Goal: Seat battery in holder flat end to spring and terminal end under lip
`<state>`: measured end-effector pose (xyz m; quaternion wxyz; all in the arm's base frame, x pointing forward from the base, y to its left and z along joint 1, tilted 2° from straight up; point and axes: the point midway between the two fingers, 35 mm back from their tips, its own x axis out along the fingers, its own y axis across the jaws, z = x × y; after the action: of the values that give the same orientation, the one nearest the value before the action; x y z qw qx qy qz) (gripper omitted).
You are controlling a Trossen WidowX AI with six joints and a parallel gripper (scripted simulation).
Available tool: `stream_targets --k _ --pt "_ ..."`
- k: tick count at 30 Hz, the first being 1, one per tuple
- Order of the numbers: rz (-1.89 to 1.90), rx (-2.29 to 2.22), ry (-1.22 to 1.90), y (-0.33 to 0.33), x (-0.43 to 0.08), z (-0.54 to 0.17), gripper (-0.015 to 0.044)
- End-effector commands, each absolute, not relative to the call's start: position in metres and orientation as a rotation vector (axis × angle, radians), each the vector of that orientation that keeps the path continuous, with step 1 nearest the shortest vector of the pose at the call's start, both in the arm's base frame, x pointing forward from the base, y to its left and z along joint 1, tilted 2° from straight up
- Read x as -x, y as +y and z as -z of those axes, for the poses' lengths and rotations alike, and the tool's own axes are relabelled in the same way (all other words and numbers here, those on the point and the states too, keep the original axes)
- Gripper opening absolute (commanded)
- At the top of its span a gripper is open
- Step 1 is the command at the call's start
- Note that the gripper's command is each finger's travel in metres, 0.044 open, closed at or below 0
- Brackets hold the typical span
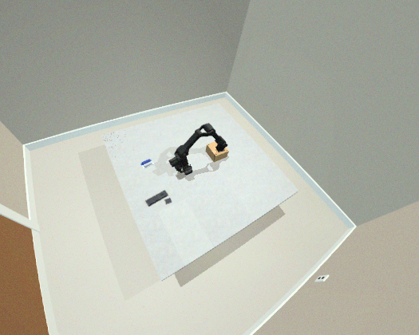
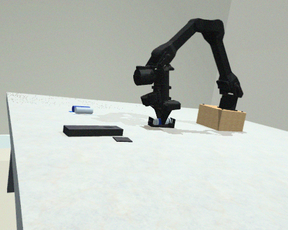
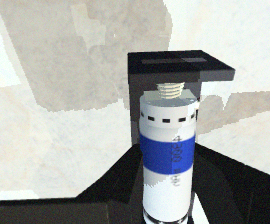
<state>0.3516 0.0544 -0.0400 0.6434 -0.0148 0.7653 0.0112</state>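
My gripper is shut on the battery, a white cylinder with a blue band. The battery lies lengthwise and low inside the black holder on the white table. In the wrist view its flat end points at the spring on the holder's far wall. The battery's near end is hidden by my fingers. In the top view the arm covers the holder.
A second white battery lies on a blue pad at the back left. A long black box and a small flat black square lie in front. The arm stands on a tan block.
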Motion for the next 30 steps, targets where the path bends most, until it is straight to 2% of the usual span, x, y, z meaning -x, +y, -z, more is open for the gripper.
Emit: stream_targets --k 1,30 --pt "-0.020 0.033 1.706 0.054 -0.357 0.041 0.0084" --pt "-0.024 0.023 1.640 0.054 -0.346 0.042 0.0084"
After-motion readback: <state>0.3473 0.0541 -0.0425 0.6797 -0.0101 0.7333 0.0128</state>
